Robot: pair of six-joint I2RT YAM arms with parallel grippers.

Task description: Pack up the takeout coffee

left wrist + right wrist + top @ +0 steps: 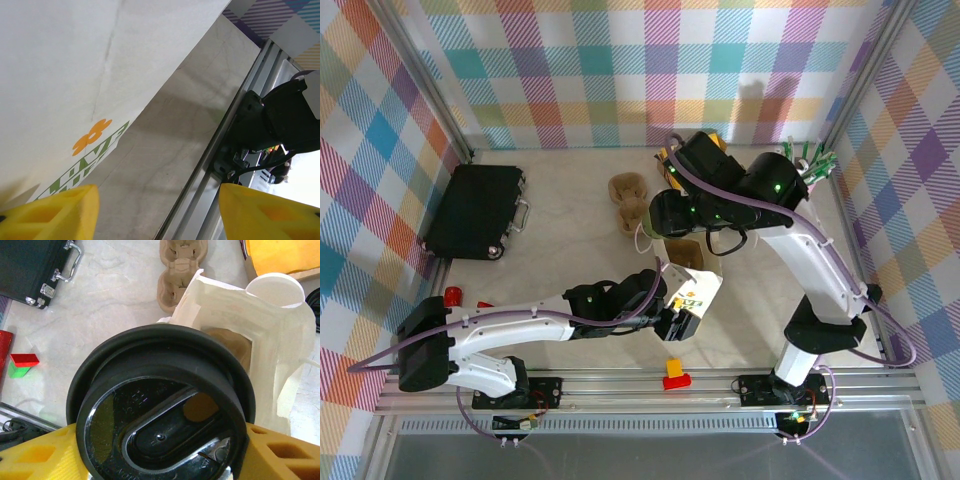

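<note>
Right wrist view: the takeout coffee sits between the right gripper's yellow fingers, which are clamped on its sides just under the black lid.
Where the cup is: in the air, over the edge of the open mouth of the white paper bag.
Why held so: gripping the sides below the lid leaves the base free to go into the bag first, I judge.
Cup's long axis: along the camera's line of sight, roughly vertical.
Cup's pointing: lid up toward the wrist, base down toward the bag mouth; the cup's wall is hidden by the lid.
Bag interior: something brown shows inside; I cannot tell what.
Left gripper: fingers partly open, gripping nothing, close beside the bag's printed side.
Why there: probably to brace the bag against tipping as the cup goes in.
Nearby: a cardboard cup carrier lies beyond the bag.
</note>
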